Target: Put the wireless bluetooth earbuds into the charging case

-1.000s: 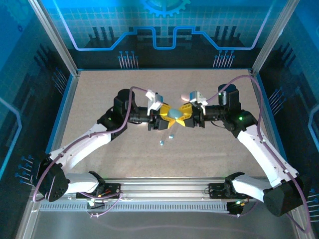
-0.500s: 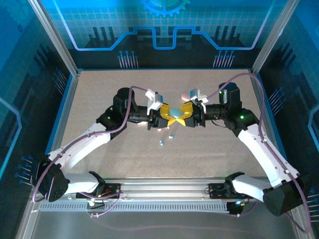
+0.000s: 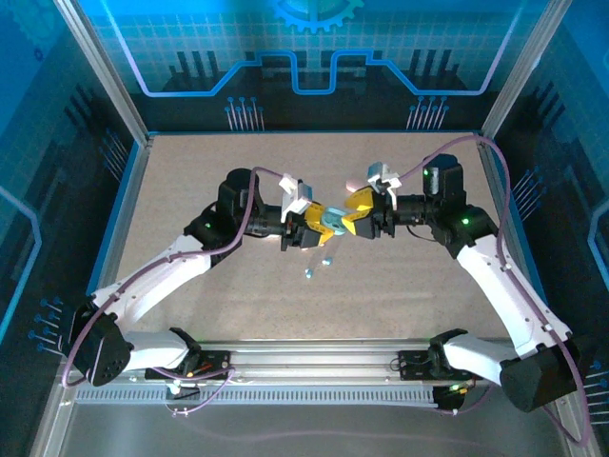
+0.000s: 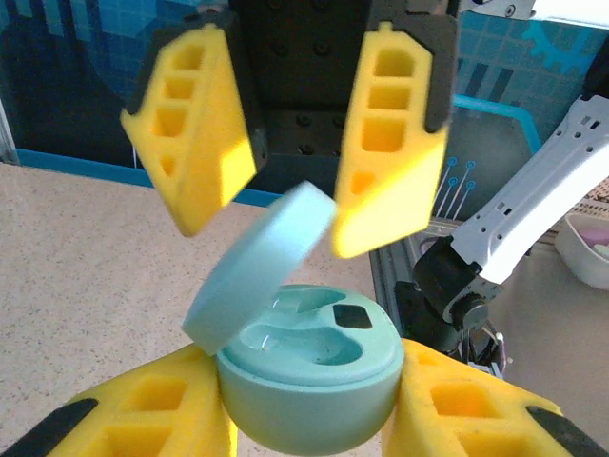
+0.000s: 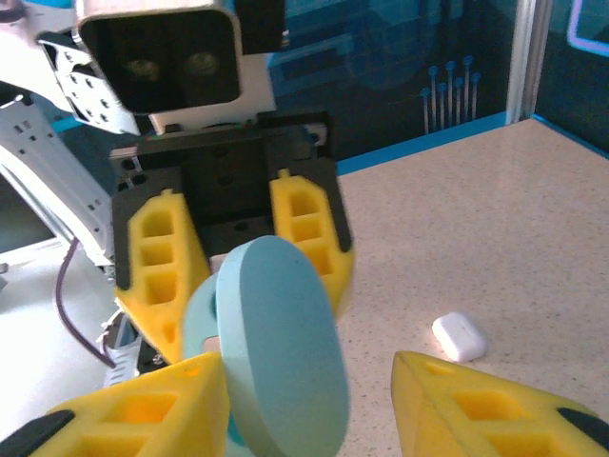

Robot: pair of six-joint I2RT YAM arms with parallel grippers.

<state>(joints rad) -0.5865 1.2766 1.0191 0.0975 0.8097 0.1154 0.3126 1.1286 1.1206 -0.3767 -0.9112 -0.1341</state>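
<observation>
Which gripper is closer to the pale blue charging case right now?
Left. The left gripper is clamped on the charging case at its base. The right gripper faces it, fingers open on either side of the raised lid.

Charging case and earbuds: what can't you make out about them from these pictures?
- Earbud wells: in the right wrist view, hidden behind the open lid; in the left wrist view, the lid partly covers them.
- Charging case: in the top view, too small and crowded by yellow fingers.
- Loose earbuds: in the top view, too small to tell shape.
</observation>
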